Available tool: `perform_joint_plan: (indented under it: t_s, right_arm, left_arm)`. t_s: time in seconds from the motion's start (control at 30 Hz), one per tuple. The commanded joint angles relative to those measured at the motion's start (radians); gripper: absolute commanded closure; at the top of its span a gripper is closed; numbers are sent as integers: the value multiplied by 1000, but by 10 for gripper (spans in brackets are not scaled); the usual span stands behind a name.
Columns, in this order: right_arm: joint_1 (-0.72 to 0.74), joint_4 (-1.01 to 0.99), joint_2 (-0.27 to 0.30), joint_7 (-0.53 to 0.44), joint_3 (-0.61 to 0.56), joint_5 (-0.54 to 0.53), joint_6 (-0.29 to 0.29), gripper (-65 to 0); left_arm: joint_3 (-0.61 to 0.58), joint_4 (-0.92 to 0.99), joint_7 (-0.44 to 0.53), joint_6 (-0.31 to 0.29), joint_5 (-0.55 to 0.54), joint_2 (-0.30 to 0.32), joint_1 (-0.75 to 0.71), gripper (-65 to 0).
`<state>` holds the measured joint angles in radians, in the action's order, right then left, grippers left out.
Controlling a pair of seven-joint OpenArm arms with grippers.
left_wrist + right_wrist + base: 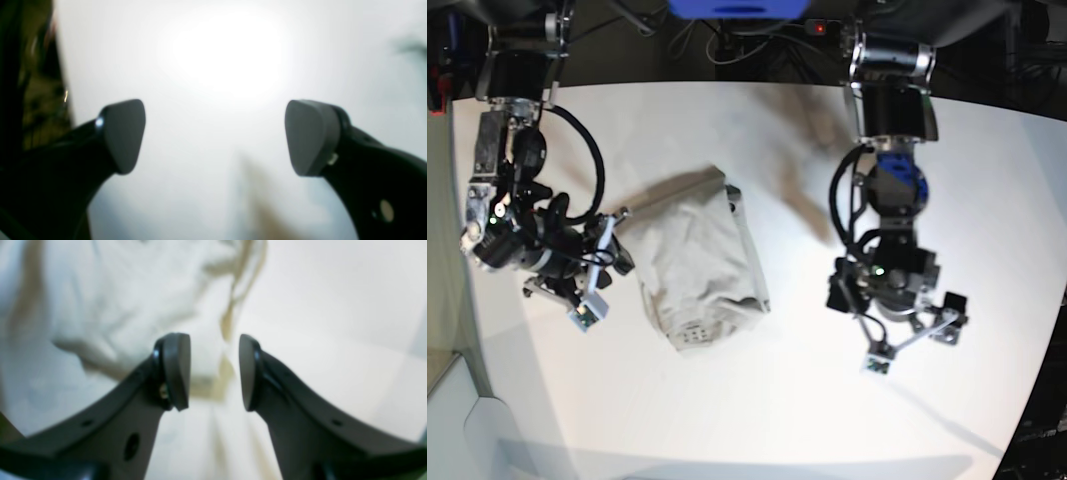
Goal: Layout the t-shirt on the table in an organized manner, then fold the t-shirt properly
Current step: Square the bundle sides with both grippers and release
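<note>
Risk lies with our right claw [214, 371], jaws parted clear of the t-shirt [699, 262]: closing now would catch no cloth. Our left claw [215, 136] gapes empty over the surface [777, 400], well apart

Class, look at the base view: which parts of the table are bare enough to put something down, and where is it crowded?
Bare: the table along its near edge, and the strip between the t-shirt and the left gripper. Crowded: where the right gripper sits close beside the t-shirt.
</note>
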<state>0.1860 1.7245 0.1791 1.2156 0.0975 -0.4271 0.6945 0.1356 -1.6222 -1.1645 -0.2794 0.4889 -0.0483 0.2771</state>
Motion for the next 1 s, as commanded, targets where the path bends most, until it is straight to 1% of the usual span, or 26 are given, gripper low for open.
perform_joint_plan:
  t_s: [0.0,0.17,0.27,0.33,0.43,0.53,0.6,0.8,0.87,0.97]
  right_arm:
    - [19,18,-6,-16,3,-14,4,-224]
    - [13,-1,-40,-24,1,-14,4,-110]
    - [17,-65,-46,-32,-2,-14,4,-63]
    - [16,-119,-46,-73,-46,-14,4,-58]
    - [2,-206,-39,-150,-123,-14,4,-56]
    - [-35,-246,-39,-204,-146,-14,4,-56]
    - [-66,-245,-37,-211,-147,-14,4,-56]
    - [-101,-223,-22,-208,-147,-14,4,-56]
    - [-105,-160,-6,-207,-143,-14,4,-56]
    - [-105,-37,7,-201,-141,-14,4,-56]
  left_arm:
    - [23,-40,1,4,1,5,-2,-650]
    - [86,-122,-7,2,1,49,-120,-650]
    - [124,-137,-5,2,1,52,-166,-650]
    - [157,-137,1,2,0,49,-195,-650]
    - [169,-138,2,2,0,46,-224,-650]
    - [167,-140,2,2,-2,46,-244,-650]
    - [164,-158,2,2,-2,44,-244,-650]
    - [164,-191,4,2,-5,-6,-235,-650]
    - [164,-191,4,2,-39,-15,-233,-650]
    - [163,-189,4,2,-144,-12,-233,-650]
